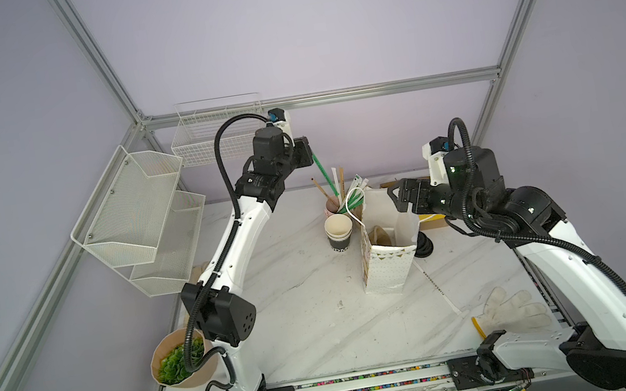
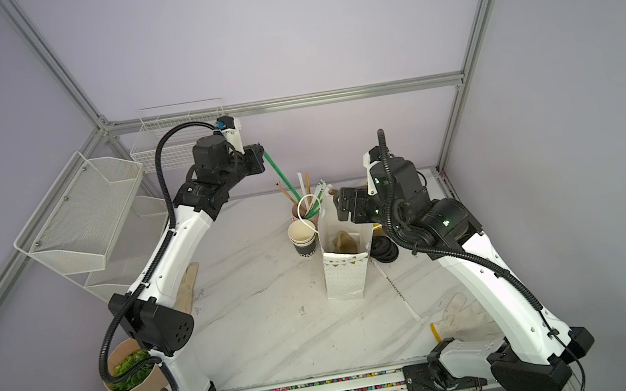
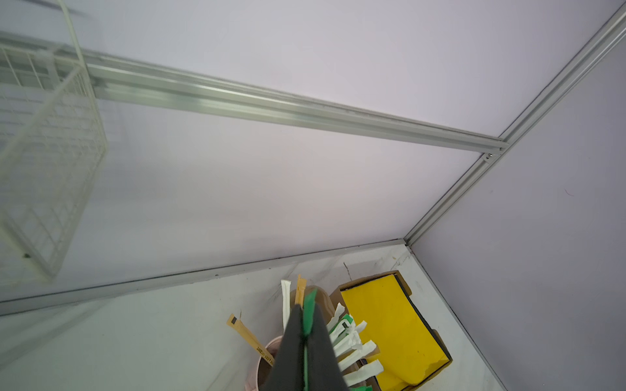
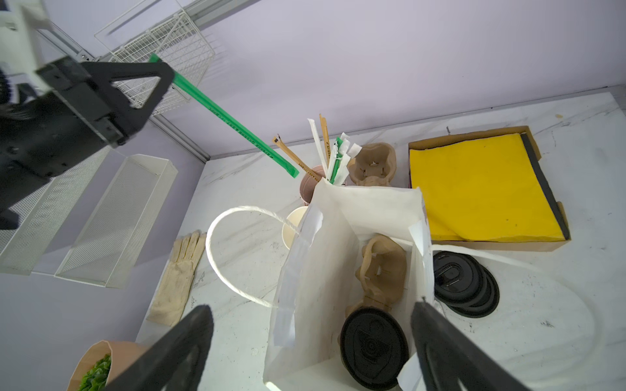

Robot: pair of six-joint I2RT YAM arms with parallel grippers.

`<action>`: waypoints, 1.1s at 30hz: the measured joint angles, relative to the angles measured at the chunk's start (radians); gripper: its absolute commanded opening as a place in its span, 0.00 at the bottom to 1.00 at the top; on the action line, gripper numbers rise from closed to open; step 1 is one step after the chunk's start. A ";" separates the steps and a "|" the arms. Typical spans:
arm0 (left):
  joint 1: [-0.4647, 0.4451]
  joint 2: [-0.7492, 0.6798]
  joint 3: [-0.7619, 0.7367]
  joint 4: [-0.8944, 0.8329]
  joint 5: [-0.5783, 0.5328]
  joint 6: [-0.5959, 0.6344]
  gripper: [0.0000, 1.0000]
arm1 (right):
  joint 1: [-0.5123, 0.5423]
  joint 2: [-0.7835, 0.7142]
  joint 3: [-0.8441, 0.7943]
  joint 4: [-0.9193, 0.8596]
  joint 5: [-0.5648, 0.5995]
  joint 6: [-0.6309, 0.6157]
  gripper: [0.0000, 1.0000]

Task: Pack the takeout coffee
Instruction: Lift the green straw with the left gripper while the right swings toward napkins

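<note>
Spreading out beneath the two arms, a white, grey-veined marble tabletop (image 1: pixel 296 291) is filling the floor of a booth closed in by pale lilac walls (image 1: pixel 321 35) and aluminium frame rails (image 1: pixel 330 97), with a white wire basket (image 1: pixel 218 135) hanging on the back wall and a two-tier mesh shelf (image 1: pixel 137 214) hanging on the left one. A white paper bag (image 1: pixel 388 273) is standing upright and open near the middle of the top, and the takeout coffee (image 4: pixel 372 345), capped with a black lid, is sitting inside it in a brown pulp carrier (image 4: pixel 382 267); only its lid is showing, and only to the right wrist camera. The right gripper (image 1: pixel 399 196) is hovering just over the bag's mouth, its jaws spread wide with nothing between them. The left gripper (image 1: pixel 308 151) is hanging high toward the back wall, clamped tight on the upper end of a green wrapped straw (image 1: pixel 324 174), whose lower end is reaching down by a pinkish cup (image 1: pixel 331 204) bristling with more straws; whether it is clear of that cup I cannot tell. A nested stack of black paper cups (image 1: pixel 338 230) is standing just beside the bag. Behind the bag a yellow-lined cardboard box (image 4: pixel 481 189) is lying flat, a pile of black lids (image 4: pixel 467 284) is resting at the bag's right, and a potted green plant (image 1: pixel 178 361) is sitting at the front left edge.
</note>
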 measured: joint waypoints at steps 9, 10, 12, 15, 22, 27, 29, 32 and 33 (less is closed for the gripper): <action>-0.184 -0.227 0.000 -0.049 -0.082 0.125 0.00 | -0.043 0.000 0.000 -0.003 0.143 0.109 0.93; -0.224 -0.253 0.000 -0.048 -0.090 0.140 0.00 | -0.068 0.002 0.001 -0.003 0.141 0.119 0.93; -0.298 -0.296 0.003 -0.048 -0.103 0.168 0.00 | -0.134 0.011 0.001 -0.004 0.116 0.130 0.92; -0.376 -0.341 0.003 -0.048 -0.124 0.199 0.00 | -0.233 0.041 0.003 -0.002 0.077 0.140 0.92; -0.489 -0.341 -0.043 -0.024 -0.191 0.248 0.00 | -0.343 0.127 0.014 0.008 -0.001 0.140 0.92; -0.510 -0.283 -0.185 0.059 -0.214 0.269 0.00 | -0.428 0.168 -0.006 0.072 -0.071 0.141 0.91; -0.513 -0.249 -0.236 0.104 -0.218 0.288 0.00 | -0.463 0.175 -0.034 0.104 -0.101 0.143 0.91; -0.513 -0.200 -0.304 0.170 -0.222 0.311 0.00 | -0.507 0.191 -0.076 0.148 -0.149 0.146 0.91; -0.513 -0.184 -0.323 0.198 -0.223 0.319 0.00 | -0.518 0.198 -0.090 0.164 -0.161 0.148 0.91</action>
